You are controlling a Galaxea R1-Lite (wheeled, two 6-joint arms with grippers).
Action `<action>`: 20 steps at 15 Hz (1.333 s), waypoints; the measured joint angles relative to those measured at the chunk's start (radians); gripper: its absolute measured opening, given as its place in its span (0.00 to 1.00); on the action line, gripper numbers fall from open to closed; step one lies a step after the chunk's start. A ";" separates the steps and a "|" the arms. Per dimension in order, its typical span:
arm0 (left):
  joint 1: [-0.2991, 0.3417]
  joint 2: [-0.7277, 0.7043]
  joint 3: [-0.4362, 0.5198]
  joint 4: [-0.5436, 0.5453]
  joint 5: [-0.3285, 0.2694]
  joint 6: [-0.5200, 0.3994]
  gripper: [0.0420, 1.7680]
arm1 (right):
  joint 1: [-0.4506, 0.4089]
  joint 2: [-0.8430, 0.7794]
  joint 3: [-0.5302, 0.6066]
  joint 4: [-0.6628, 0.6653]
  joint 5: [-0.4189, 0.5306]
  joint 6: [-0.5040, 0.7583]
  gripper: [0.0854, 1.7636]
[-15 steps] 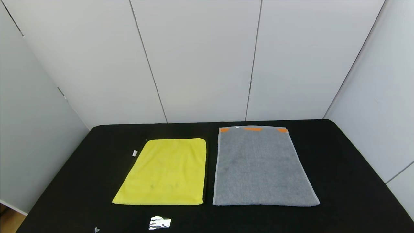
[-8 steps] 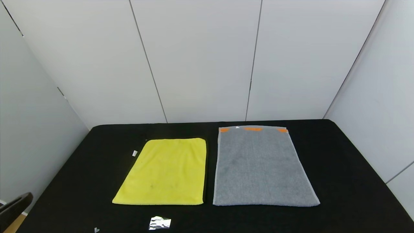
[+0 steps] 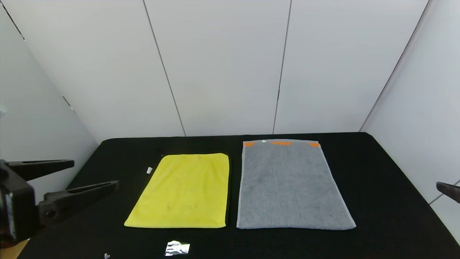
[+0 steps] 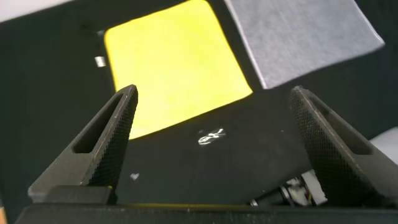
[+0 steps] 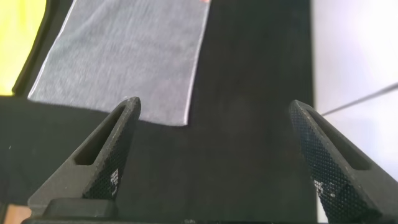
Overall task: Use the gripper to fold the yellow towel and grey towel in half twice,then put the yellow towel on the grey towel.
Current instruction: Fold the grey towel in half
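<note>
Two towels lie flat and unfolded on the black table (image 3: 377,172), side by side. Left gripper (image 3: 93,174) hovers over the table's left edge, left of the yellow towel (image 3: 185,190), fingers spread wide, holding nothing. Foil scrap (image 3: 176,248) sits just in front of the yellow towel. Grey towel (image 3: 289,187) lies just right of it, orange stripes at the far end. Right gripper (image 5: 214,155) hangs right of the grey towel, fingers wide apart, empty.

From my right gripper (image 5: 214,155), I see its two black fingers (image 5: 106,158) spread wide above the black surface (image 5: 249,93). The grey towel (image 5: 127,59) lies flat beyond them, pale border along its edges. A sliver of yellow towel (image 5: 18,43) shows beside it, not touching.
</note>
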 joint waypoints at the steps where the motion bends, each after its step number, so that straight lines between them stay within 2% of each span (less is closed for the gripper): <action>1: -0.029 0.046 -0.022 0.000 0.001 0.001 0.97 | 0.022 0.042 -0.013 0.001 -0.003 0.001 0.97; 4: -0.114 0.164 -0.075 0.001 0.003 0.011 0.97 | 0.074 0.148 -0.046 0.001 -0.005 0.003 0.97; 8: -0.194 0.295 -0.126 -0.001 0.009 0.048 0.97 | 0.120 0.270 -0.082 0.001 -0.002 0.001 0.97; 16: -0.300 0.521 -0.218 -0.001 0.028 0.057 0.97 | 0.136 0.487 -0.106 0.000 0.002 -0.039 0.97; 20: -0.365 0.639 -0.241 -0.010 0.067 0.071 0.97 | 0.135 0.576 -0.117 0.001 0.001 -0.052 0.97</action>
